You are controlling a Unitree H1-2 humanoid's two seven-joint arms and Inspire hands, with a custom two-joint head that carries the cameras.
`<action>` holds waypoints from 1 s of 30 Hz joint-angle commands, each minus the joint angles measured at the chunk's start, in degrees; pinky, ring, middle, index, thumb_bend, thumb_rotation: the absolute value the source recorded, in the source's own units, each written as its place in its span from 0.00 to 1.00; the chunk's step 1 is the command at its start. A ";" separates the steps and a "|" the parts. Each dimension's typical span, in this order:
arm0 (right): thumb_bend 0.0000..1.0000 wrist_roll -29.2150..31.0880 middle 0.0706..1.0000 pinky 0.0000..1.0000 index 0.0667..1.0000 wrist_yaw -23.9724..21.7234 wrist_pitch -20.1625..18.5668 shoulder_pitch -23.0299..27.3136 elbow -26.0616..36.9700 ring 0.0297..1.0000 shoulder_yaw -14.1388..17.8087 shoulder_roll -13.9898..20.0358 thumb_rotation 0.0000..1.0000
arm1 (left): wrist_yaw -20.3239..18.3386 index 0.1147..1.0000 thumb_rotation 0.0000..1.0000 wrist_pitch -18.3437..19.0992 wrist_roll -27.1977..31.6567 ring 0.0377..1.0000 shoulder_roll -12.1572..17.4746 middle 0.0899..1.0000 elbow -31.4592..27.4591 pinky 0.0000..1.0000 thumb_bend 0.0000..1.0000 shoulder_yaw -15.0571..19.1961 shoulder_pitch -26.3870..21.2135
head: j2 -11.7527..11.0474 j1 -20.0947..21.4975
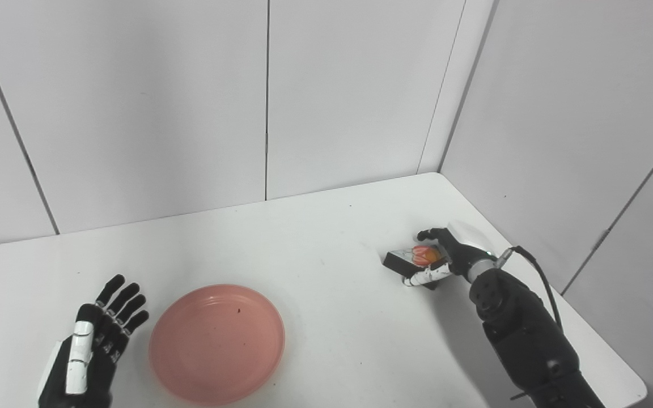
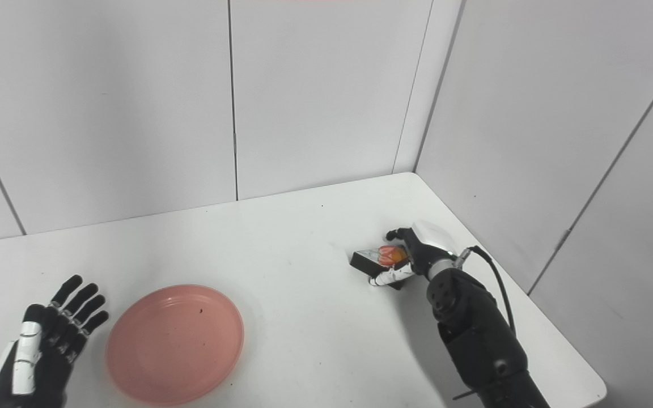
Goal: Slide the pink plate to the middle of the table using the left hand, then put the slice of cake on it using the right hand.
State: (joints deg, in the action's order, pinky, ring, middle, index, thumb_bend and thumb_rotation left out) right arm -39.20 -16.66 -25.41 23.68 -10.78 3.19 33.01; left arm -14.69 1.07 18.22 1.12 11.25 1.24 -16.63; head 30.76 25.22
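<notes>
You had no readable text, label, brand, number or sign anywhere in either view. The pink plate point(image 1: 216, 343), the slice of cake point(image 1: 414, 260), both hands, the table point(image 1: 315, 238) and the wall panels point(image 1: 134, 113) all showed plain, unmarked surfaces.

Cake slice point(image 1: 417, 259) partly behind right robot hand point(image 1: 445, 255)

A plain pink plate point(image 1: 217, 343), a dark cake slice point(image 1: 411, 260) topped red-orange, on a white table point(image 1: 326, 238).
</notes>
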 commanded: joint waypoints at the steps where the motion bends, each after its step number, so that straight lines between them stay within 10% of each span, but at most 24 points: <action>1: 0.85 1.48 0.68 0.79 0.65 1.46 1.10 1.35 0.44 0.70 0.02 2.20 0.17 | 0.00 0.86 0.86 1.17 -0.31 0.88 0.29 0.87 1.51 0.86 0.72 0.01 2.24 | 0.10 -0.10; 3: 0.82 2.84 0.60 0.61 0.60 1.84 1.10 0.90 2.32 0.58 -0.01 2.10 0.10 | 0.06 0.86 0.86 0.94 -0.58 0.88 0.30 0.87 1.50 0.86 0.72 -0.11 2.24 | 0.21 -0.21; 5: 0.58 3.32 0.46 0.36 0.49 2.54 1.01 0.50 4.15 0.37 -0.24 2.06 0.02 | 0.10 0.86 0.87 0.77 -0.76 0.88 0.29 0.87 1.63 0.86 0.72 -0.18 2.19 | 0.19 -0.34; 8: 0.53 3.15 0.38 0.29 0.49 4.14 1.06 0.15 5.55 0.31 -0.71 2.14 0.00 | -0.02 0.86 0.87 0.40 -0.73 0.88 0.27 0.88 2.33 0.86 0.72 -0.10 2.02 | 0.20 -0.40; 30: 0.52 11.12 0.40 0.29 0.49 15.07 10.67 -0.93 10.02 0.34 2.59 1.30 0.00 | 4.03 0.88 0.93 1.21 -5.78 0.90 -4.63 0.90 -0.46 0.90 0.69 -4.27 3.34 | 0.92 -19.23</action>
State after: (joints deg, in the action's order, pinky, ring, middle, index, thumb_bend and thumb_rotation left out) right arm -29.09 -3.68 -18.77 21.35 -2.06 4.67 33.54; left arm -11.82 0.83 13.63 -2.76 9.01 -2.40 -14.92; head 31.64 6.10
